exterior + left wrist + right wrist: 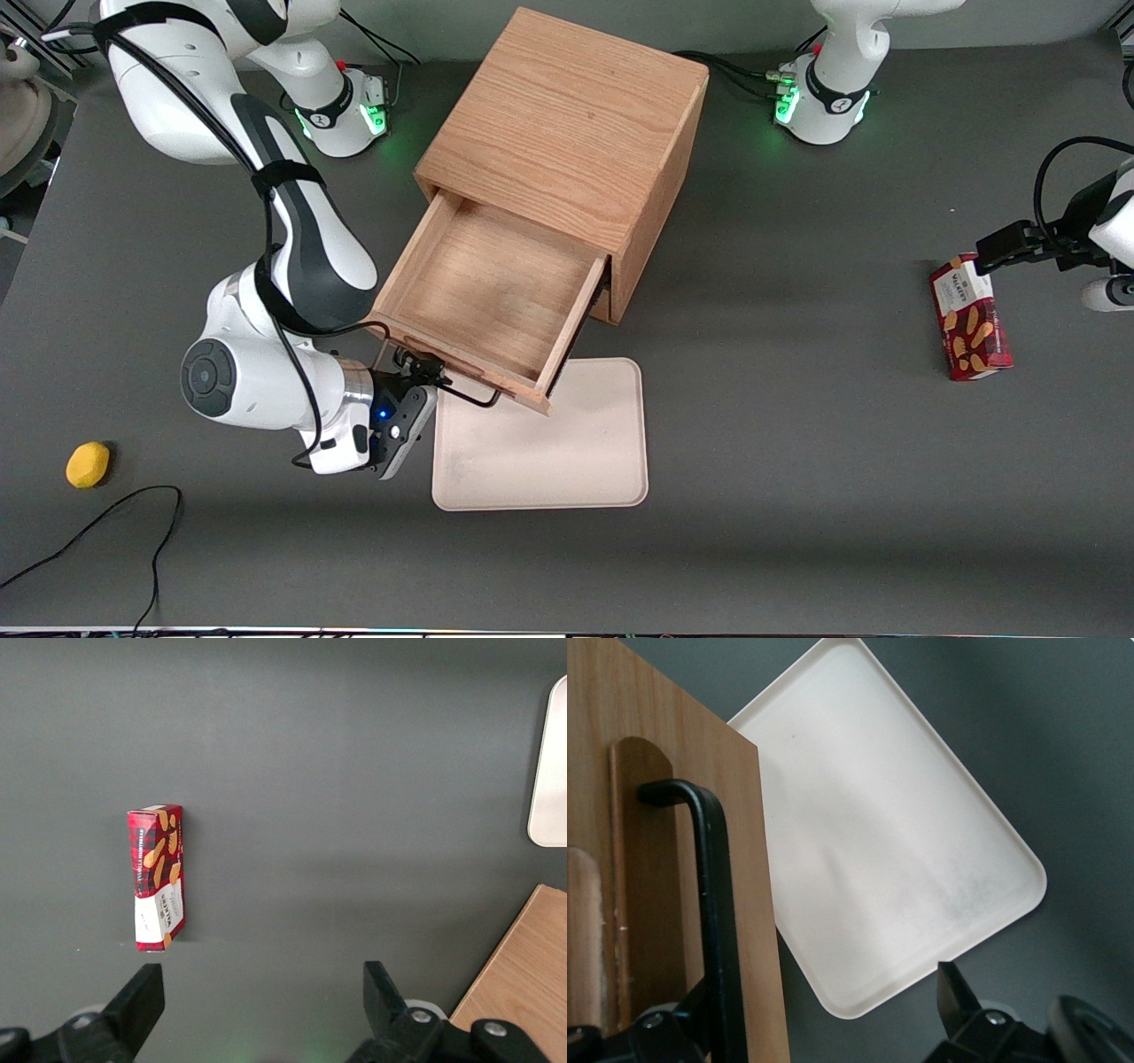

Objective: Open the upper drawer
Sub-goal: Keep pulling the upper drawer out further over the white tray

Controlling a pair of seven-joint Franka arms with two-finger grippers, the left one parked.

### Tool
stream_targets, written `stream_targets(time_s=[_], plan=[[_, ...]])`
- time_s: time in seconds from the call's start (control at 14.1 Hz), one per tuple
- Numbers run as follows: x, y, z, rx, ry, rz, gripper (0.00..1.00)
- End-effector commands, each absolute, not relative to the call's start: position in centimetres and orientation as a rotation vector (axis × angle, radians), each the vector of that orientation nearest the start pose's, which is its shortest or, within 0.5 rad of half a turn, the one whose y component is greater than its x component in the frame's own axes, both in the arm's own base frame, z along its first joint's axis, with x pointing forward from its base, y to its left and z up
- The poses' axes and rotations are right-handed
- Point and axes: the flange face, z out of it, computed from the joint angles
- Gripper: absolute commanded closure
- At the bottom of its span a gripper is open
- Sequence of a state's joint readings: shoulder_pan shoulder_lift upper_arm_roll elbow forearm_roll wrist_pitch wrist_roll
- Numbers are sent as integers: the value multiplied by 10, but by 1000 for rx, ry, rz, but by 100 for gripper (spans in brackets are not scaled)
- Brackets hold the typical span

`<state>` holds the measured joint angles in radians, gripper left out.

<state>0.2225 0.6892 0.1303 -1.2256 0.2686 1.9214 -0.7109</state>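
The oak cabinet (567,133) stands mid-table. Its upper drawer (487,292) is pulled far out toward the front camera, and its light-wood inside is bare. The drawer's thin black bar handle (469,394) sits on the front panel and also shows in the right wrist view (713,904). My right gripper (425,372) is at the handle's end toward the working arm, level with the drawer front. In the right wrist view the gripper (824,1019) is open, and the bar runs just inside one finger (682,1032). The lower drawer is hidden under the open one.
A cream tray (549,443) lies flat on the table below the drawer front, partly under it; it also shows in the right wrist view (904,842). A lemon (88,464) and a black cable (106,523) lie toward the working arm's end. A red biscuit box (970,316) lies toward the parked arm's end.
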Motion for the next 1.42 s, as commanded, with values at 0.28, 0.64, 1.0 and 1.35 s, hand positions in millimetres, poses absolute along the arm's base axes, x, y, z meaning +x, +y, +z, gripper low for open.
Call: stream_targets(time_s=[0.28, 0.64, 1.0, 1.35], plan=[[715, 244, 373, -2493, -1249, -181, 0], [719, 233, 368, -2503, -1225, -175, 0], [721, 228, 368, -2482, -1164, -184, 0], [722, 229, 375, -2477, -1149, -199, 0]])
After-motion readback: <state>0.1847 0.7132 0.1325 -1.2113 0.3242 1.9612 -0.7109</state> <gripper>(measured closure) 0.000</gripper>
